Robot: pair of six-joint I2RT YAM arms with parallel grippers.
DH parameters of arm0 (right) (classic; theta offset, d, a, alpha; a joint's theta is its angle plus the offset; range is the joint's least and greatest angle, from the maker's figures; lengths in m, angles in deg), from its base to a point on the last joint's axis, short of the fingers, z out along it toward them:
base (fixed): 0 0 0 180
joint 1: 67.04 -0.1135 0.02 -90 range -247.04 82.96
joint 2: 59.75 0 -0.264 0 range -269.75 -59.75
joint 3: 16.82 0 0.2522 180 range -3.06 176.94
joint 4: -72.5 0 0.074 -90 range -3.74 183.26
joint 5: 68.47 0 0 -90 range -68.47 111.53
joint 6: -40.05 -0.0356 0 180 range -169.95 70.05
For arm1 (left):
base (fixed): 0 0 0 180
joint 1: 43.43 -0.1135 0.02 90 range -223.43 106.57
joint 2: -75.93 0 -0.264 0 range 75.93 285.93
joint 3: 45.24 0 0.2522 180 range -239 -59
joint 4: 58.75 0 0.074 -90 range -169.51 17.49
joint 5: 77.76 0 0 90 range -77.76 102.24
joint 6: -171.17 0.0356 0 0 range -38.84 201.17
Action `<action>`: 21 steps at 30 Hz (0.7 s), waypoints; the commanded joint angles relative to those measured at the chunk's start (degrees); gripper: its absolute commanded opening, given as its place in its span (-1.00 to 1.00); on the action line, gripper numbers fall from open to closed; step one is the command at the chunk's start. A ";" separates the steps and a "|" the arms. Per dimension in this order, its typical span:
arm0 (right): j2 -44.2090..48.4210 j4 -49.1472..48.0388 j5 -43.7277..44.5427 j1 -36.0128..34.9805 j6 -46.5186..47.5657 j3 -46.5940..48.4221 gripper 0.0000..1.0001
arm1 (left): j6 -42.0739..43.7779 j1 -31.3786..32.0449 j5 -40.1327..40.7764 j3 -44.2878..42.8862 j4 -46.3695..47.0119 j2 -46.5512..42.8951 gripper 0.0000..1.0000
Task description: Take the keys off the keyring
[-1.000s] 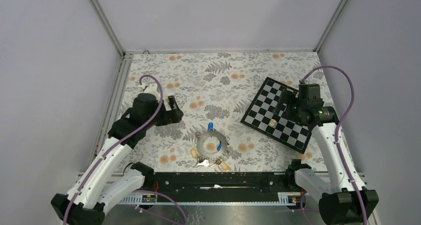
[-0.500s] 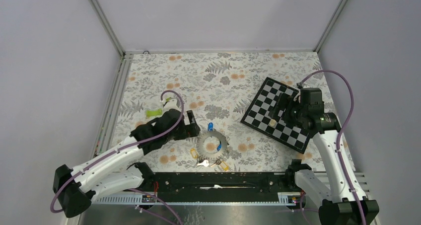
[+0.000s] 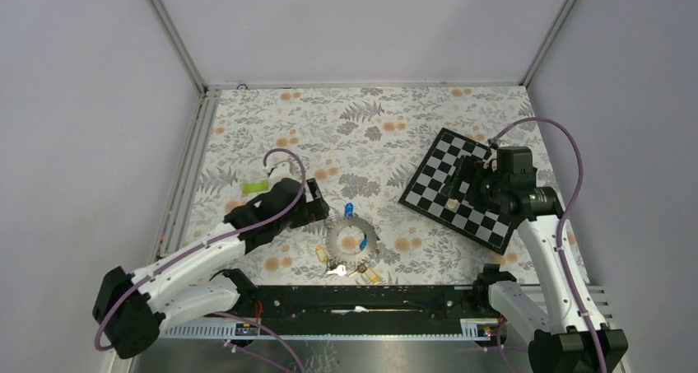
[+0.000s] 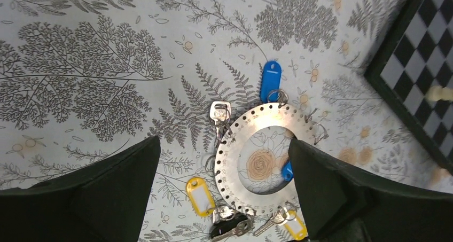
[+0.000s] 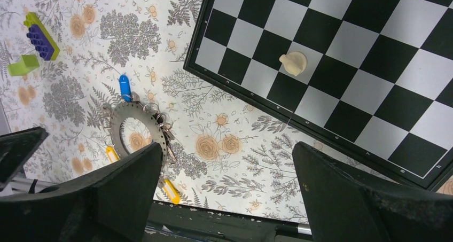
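1. The keyring (image 4: 231, 162) lies flat on the floral cloth (image 3: 370, 126), near the table's near edge and between the two arm bases.
2. The keys (image 4: 219, 112) sit on small loops around its rim. A blue tag (image 4: 270, 73) lies on the far side, yellow tags and silver keys lie along the near side, and another blue piece shows inside the hole.
3. The left gripper (image 4: 223, 143) hovers just left of the ring, jaws spread wide and empty.
4. The right gripper (image 5: 226, 146) hangs over the chessboard's (image 3: 465, 190) near-left edge, well apart from the ring, also wide open and empty.
5. A cream chess piece (image 5: 294, 63) rests on the board. A purple-and-green block (image 5: 40, 36) and a small green block (image 5: 22, 65) lie left of the ring, past the left arm.
6. The ring is dull grey metal with a wide round hole and a rim pierced by tiny holes. The tags are glossy oblong plastic, and the cloth is printed with grey ferns and orange flowers.
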 commanded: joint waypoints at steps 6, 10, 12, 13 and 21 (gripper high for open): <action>0.54 -1.01 -2.46 0.14 -0.63 -0.34 0.97 | 4.92 7.14 2.13 -9.05 5.87 14.45 0.98; 2.16 -0.55 -1.71 0.12 -0.37 -1.14 0.97 | 4.32 7.15 3.88 -13.29 5.60 21.98 0.91; 2.83 -0.60 -1.85 0.11 -0.41 -1.55 0.97 | 4.53 7.13 4.62 -15.85 5.38 25.60 0.85; 2.95 -0.76 -2.32 0.12 -0.44 -1.66 0.97 | 4.67 7.08 4.97 -17.19 5.08 27.58 0.83; 2.62 -0.80 -2.88 0.13 -0.33 -1.71 0.97 | 5.24 7.13 4.42 -23.67 3.90 39.25 0.45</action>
